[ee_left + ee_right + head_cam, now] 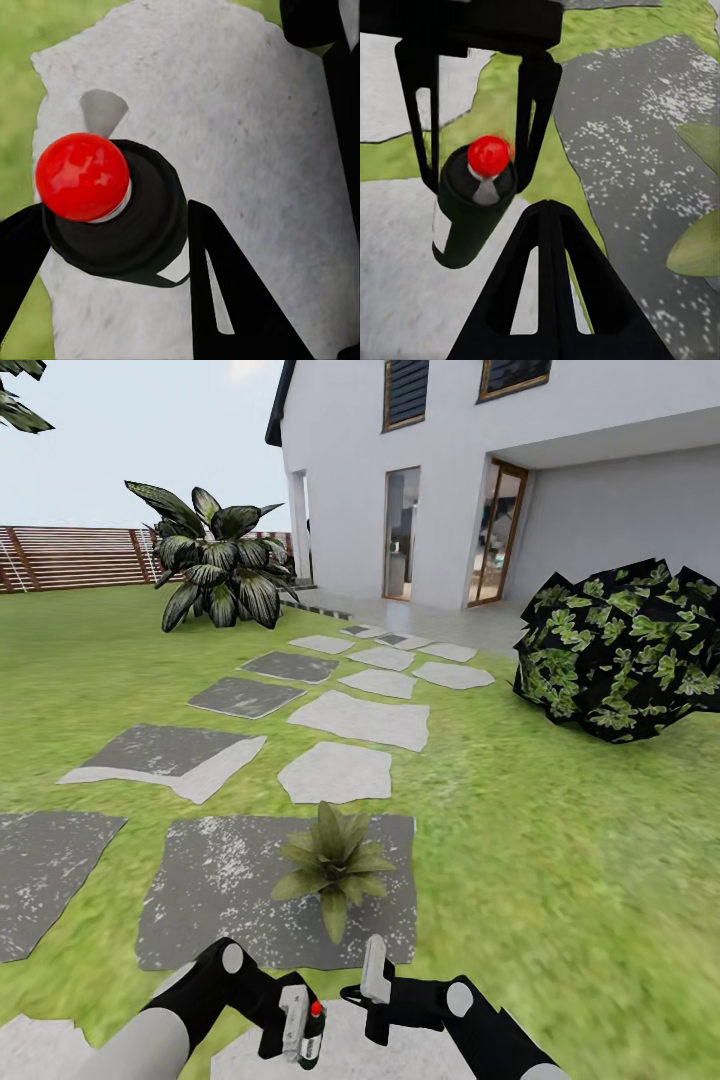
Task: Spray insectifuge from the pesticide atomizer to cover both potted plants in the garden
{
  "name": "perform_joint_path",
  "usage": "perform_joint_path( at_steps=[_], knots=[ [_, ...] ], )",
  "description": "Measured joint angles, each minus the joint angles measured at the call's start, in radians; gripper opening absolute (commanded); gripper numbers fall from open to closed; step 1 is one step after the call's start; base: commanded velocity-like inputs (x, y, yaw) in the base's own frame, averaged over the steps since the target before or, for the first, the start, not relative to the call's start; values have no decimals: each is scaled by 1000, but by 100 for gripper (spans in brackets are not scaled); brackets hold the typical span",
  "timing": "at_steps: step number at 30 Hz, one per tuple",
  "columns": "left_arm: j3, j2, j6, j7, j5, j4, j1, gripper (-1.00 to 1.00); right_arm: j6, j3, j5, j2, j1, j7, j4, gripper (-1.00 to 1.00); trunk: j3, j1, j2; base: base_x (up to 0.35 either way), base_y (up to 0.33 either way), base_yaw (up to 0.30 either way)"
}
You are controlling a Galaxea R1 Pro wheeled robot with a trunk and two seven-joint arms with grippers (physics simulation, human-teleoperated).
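Note:
My left gripper point(300, 1048) is shut on the pesticide atomizer point(313, 1038), a small dark bottle with a white band and a red button on top, held upright low over a pale stepping stone point(350, 1062). In the left wrist view the atomizer point(142, 217) sits between the two black fingers point(225, 300). My right gripper point(374, 962) hovers just beside it, its fingers together and holding nothing; the right wrist view looks past its tips point(551, 217) at the atomizer point(469, 217). One potted plant point(335, 863), a low olive rosette, sits on a dark stone point(210, 890) just ahead. The other plant is out of view.
Stepping stones point(360, 718) lead across the lawn to a white house point(440, 480). A big dark-leaved shrub point(220, 570) stands at the back left before a brown slatted fence point(70, 557). A bushy dark shrub point(625, 650) is at the right.

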Motion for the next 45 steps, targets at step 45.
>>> perform_joint_path(
  at_steps=[45],
  knots=[
    [4, -3, -24, -12, 167, 0, -1, -100, 0, -1, 0, 0, 0, 0, 1, -100, 0, 0, 0, 0, 0, 0]
  ],
)
